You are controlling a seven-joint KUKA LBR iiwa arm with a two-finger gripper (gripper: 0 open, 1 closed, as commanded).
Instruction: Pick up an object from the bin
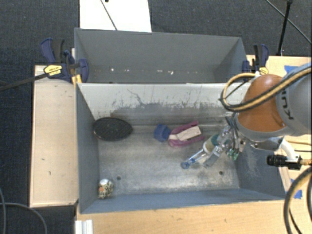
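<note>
Bin L to R: black disc (112, 129) far L, small ball (105, 188) front-L corner, blue lump (162, 132) just beside pink-beige piece (185, 134) mid-back, gripper (197, 162) low just R of that piece, opening can't tell, no hold visible; risk: it nudges the piece twd back wall and closes on nothing.

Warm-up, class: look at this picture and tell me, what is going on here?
The robot arm reaches in from the right, its gripper low over the floor of the grey metal bin, right of centre. Nearest it lies a pink and purple object with a cream piece, a small blue lump beside that. A black oval disc lies at the left and a small speckled ball in the near left corner. Whether the gripper holds anything cannot be told.
</note>
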